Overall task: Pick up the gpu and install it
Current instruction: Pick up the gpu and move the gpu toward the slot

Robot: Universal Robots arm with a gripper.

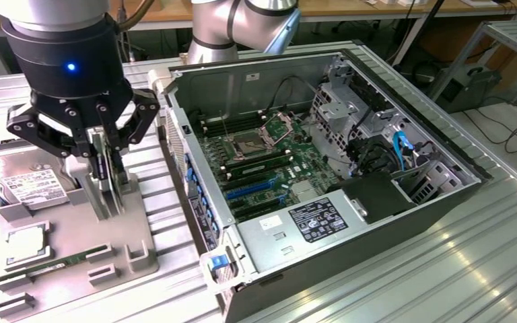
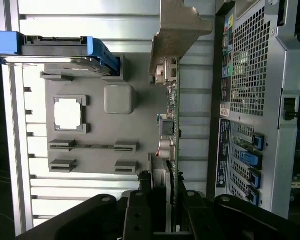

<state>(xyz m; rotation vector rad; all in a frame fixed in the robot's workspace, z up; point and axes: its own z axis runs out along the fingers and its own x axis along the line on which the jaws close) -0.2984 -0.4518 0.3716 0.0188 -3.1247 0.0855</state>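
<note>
The gpu (image 1: 108,187) stands on edge at the upright holder of the grey fixture plate (image 1: 137,232), at the exterior view's left. My gripper (image 1: 102,156) comes straight down over it, its black fingers (image 1: 86,149) shut on the card's top edge. In the wrist view the gpu (image 2: 171,127) runs edge-on away from the gripper (image 2: 165,202), green board showing, and it ends in its silver bracket (image 2: 177,30). The open computer case (image 1: 438,195) lies to the right, with blue expansion slots (image 1: 251,190) on its motherboard. Whether the card has risen from the holder I cannot tell.
On the fixture plate (image 2: 140,125) lie a silver hard drive (image 1: 21,182) in blue rails (image 2: 55,50), a processor chip (image 1: 25,239), and a narrow green RAM stick (image 1: 56,264). The case's rear wall (image 2: 250,100) stands close beside the card. Ribbed aluminium table (image 1: 474,269) surrounds everything.
</note>
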